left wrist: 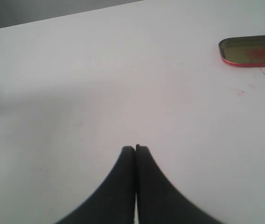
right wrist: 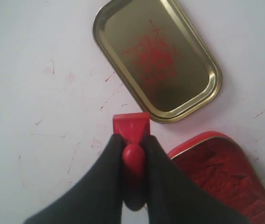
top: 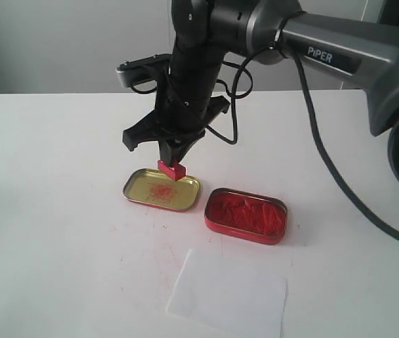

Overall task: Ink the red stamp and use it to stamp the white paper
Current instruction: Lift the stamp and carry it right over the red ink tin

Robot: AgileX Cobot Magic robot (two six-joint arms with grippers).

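Inside the right gripper [right wrist: 133, 144], red stamp [right wrist: 131, 123] half hidden; white paper [top: 229, 294] cropped.

Only one word can be read from where I stand: "PiPER" [top: 324, 55], written in white letters with a small i, on a dark band [top: 350, 65] of the grey right arm [top: 390, 67], in the upper right of the exterior view. The red marks [top: 162, 190] inside the gold tin lid [top: 185, 189], left of centre, are a smear only and form no letters that I can recognise.
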